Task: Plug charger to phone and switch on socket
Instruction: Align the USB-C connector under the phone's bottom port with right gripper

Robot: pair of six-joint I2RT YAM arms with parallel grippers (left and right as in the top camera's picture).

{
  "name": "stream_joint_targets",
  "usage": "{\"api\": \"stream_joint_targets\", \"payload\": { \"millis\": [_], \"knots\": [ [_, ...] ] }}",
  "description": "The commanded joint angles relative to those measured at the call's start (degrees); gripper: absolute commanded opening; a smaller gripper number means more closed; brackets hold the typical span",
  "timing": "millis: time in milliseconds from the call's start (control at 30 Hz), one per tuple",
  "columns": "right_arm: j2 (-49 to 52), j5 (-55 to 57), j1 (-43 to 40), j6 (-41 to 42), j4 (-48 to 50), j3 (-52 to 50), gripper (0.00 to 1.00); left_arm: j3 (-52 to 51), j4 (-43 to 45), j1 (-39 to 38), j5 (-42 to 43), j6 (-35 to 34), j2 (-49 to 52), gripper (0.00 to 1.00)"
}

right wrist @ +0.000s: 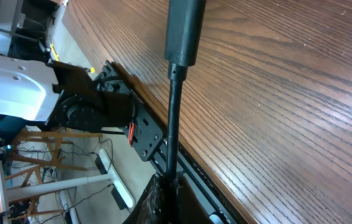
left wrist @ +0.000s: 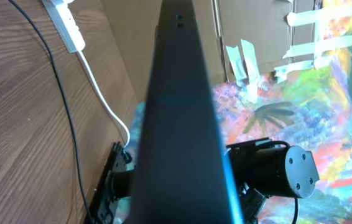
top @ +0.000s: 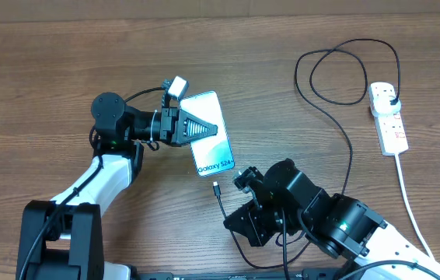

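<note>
My left gripper (top: 202, 127) is shut on the phone (top: 214, 149), which has a light blue screen with "Galaxy" text at its near end, and holds it at the table's middle. In the left wrist view the phone (left wrist: 177, 124) shows edge-on as a dark bar. My right gripper (top: 238, 223) is shut on the thin black charger cable (right wrist: 172, 118), a little behind its connector end (right wrist: 185, 28). The connector tip (top: 216, 187) lies just below the phone's near end, apart from it. The charger's white plug (top: 391, 97) sits in the white socket strip (top: 391, 128) at the far right.
The charger cable loops (top: 344, 74) across the table's back right. The strip's thick white cord (top: 409, 198) runs toward the front right edge. The strip (left wrist: 64, 25) and its cord (left wrist: 101, 93) also show in the left wrist view. The table's front edge (right wrist: 194, 162) is close to my right gripper.
</note>
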Motion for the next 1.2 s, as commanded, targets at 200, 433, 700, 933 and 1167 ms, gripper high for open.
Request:
{"api": "stream_joint_targets", "payload": {
  "millis": [200,433,700,933,1167],
  "knots": [
    [0.2,3.1,0.3,0.1,0.3,0.9,0.04,1.3,0.1,-0.3,1.1,5.4,0.0,0.04],
    [0.2,5.9,0.3,-0.1,0.3,0.9,0.04,1.2,-4.4,-0.3,1.1,8.9,0.1,0.04],
    [0.2,6.2,0.3,-0.3,0.8,0.9,0.04,1.2,-7.5,-0.3,1.1,10.7,0.1,0.04],
    [0.2,6.1,0.3,-1.6,1.3,0.9,0.04,1.2,-7.5,-0.3,1.1,11.0,0.1,0.04],
    [0.2,5.7,0.3,-1.8,1.1,0.9,0.04,1.2,-7.5,-0.3,1.1,11.1,0.1,0.04]
  ]
}}
